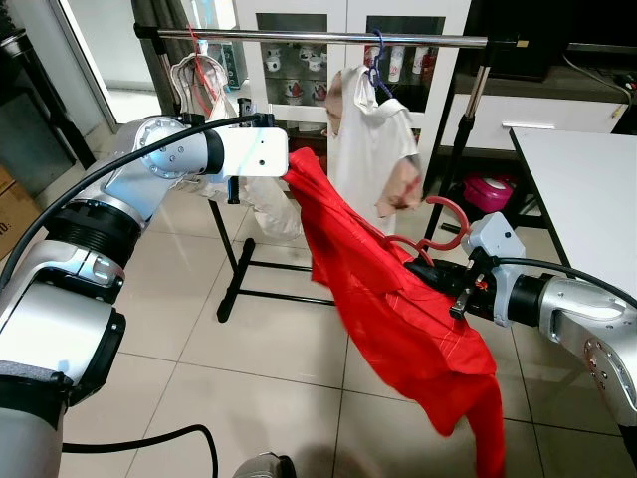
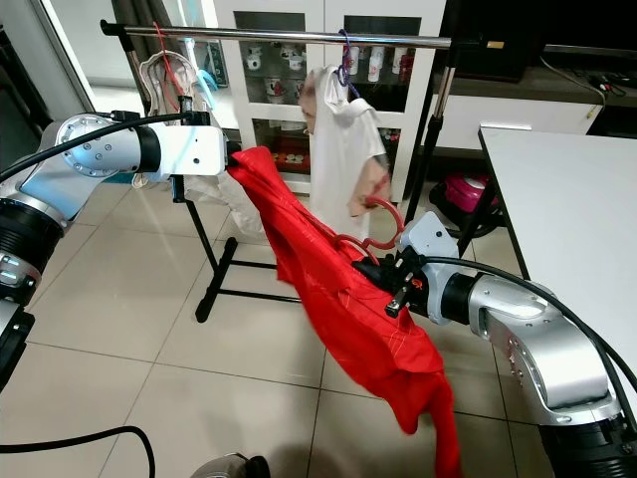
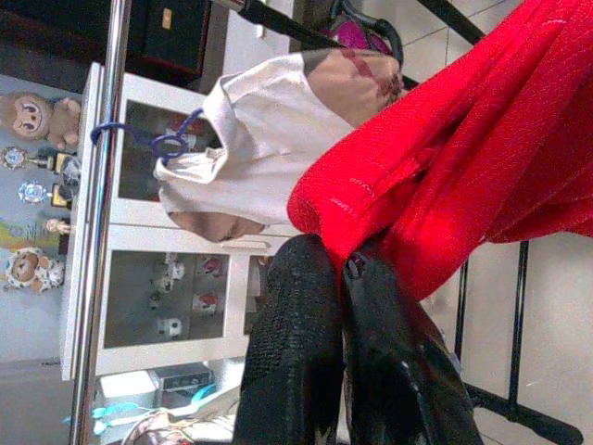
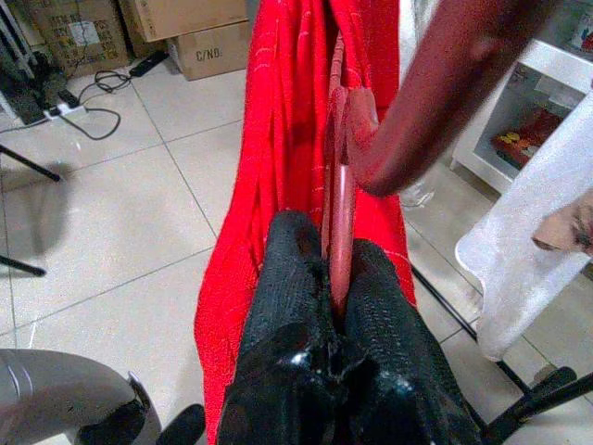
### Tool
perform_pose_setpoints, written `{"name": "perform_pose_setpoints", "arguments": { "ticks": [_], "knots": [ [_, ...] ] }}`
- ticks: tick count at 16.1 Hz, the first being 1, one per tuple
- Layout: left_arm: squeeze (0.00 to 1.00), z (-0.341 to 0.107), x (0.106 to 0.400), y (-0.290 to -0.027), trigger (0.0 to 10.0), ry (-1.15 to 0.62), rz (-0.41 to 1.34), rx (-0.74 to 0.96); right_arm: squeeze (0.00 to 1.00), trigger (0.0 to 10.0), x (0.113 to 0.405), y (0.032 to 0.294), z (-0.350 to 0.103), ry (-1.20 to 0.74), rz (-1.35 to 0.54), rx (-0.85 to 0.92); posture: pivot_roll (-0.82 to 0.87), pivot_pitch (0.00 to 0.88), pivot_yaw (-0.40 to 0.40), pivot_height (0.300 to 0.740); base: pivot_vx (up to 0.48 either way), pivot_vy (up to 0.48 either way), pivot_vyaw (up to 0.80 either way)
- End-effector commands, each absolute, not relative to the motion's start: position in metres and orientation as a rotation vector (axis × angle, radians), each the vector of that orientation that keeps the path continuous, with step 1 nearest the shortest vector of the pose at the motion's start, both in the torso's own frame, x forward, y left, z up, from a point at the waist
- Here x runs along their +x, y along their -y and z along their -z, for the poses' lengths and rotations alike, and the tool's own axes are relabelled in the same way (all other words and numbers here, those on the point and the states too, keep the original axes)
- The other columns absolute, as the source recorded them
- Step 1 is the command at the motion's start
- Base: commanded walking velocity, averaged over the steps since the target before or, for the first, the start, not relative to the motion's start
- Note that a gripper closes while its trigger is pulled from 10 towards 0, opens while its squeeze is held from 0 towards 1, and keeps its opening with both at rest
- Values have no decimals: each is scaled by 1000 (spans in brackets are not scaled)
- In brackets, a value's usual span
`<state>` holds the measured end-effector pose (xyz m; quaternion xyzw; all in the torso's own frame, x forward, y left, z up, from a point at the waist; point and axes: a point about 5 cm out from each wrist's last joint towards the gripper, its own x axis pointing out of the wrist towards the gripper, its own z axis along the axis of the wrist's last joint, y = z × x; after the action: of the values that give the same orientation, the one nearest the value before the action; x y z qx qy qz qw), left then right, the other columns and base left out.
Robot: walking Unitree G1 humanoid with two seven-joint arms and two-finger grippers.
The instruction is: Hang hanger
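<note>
A red garment [image 1: 388, 299] on a red hanger [image 1: 443, 224] stretches between my two arms in front of a clothes rack. My left gripper [image 1: 287, 171] is shut on the garment's upper corner; the left wrist view shows its fingers [image 3: 310, 334] pinching the red cloth [image 3: 445, 167]. My right gripper [image 1: 450, 289] is shut on the hanger's neck [image 4: 341, 222], below the curved hook [image 2: 383, 221]. The rack's silver rail [image 1: 328, 37] runs across the back, above both grippers. A white shirt [image 1: 370, 149] hangs from it on a blue hanger [image 1: 378, 60].
Another pale garment [image 1: 199, 85] hangs at the rail's left end on a red hanger. The rack's black base [image 1: 269, 284] stands on the tiled floor. A white table [image 1: 587, 189] is at the right. A glass cabinet [image 1: 299, 60] stands behind the rack, with a pink vacuum cleaner near it.
</note>
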<state>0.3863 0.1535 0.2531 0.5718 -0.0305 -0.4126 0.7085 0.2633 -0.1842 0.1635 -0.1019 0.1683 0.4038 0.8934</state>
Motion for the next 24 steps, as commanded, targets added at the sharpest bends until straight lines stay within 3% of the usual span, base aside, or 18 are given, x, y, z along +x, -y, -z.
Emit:
{"name": "perform_pose_setpoints", "arguments": {
  "ticks": [1,12,14,20,22,24],
  "knots": [
    [0,-263,388,-162,0,74,861,1274,0,10000,263,184,-168,-329,-846,-211,-154,0,84,740,0,0,0],
    [0,-263,388,-162,0,74,861,1274,0,10000,263,184,-168,-329,-846,-211,-154,0,84,740,0,0,0],
    [0,-250,386,-153,0,70,929,1232,0,10000,281,160,-180,-164,-776,-102,-152,0,81,740,0,0,0],
    [0,-246,385,-150,0,65,945,1224,0,10000,280,152,-185,-128,-826,-44,-157,0,79,740,0,0,0],
    [0,-242,385,-148,0,57,956,1224,0,10000,277,150,-176,-211,-844,-277,-157,0,77,740,0,0,0],
    [0,-241,384,-142,0,70,973,1203,0,10000,283,151,-169,-245,-795,-335,-157,0,74,740,0,0,0]
  ]
}}
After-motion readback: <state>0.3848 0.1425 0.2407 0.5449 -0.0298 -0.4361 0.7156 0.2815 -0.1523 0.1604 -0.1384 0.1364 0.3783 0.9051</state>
